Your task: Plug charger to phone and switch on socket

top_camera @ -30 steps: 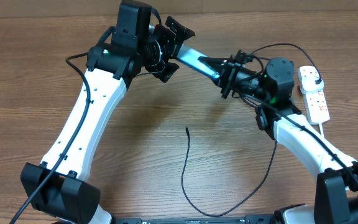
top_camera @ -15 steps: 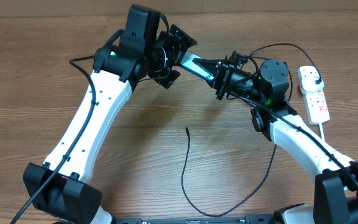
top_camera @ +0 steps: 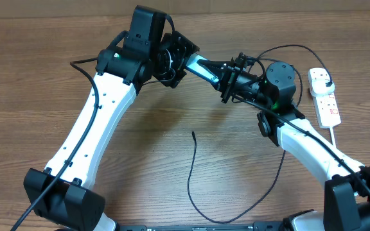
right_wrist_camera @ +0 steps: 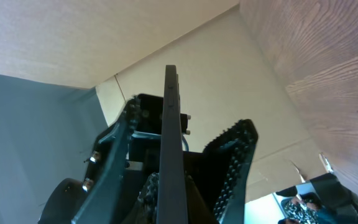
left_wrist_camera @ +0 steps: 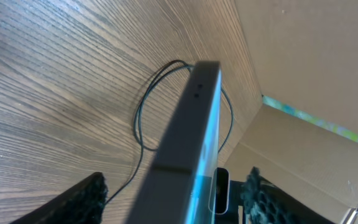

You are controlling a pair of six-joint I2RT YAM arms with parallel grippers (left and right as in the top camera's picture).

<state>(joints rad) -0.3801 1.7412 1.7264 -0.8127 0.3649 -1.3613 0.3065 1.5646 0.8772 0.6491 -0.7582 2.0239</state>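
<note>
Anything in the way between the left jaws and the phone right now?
Nothing visible. The left gripper sits with open jaws either side of the phone, with gaps on both sides in the left wrist view. The right gripper holds the phone's other end.

From overhead I see only a cyan sliver of the phone [top_camera: 200, 64]. The rest is buried between the left gripper [top_camera: 184, 62] and the right gripper [top_camera: 227, 78]. The charger [top_camera: 189, 183] slips under the right arm [top_camera: 310, 146], so I can't follow its run there. The socket [top_camera: 325, 97] is too small for me to tell whether it's switched on. Both wrist views cut the phone off at the bottom edge, and the right wrist view shows it edge-on, screen unseen.
</note>
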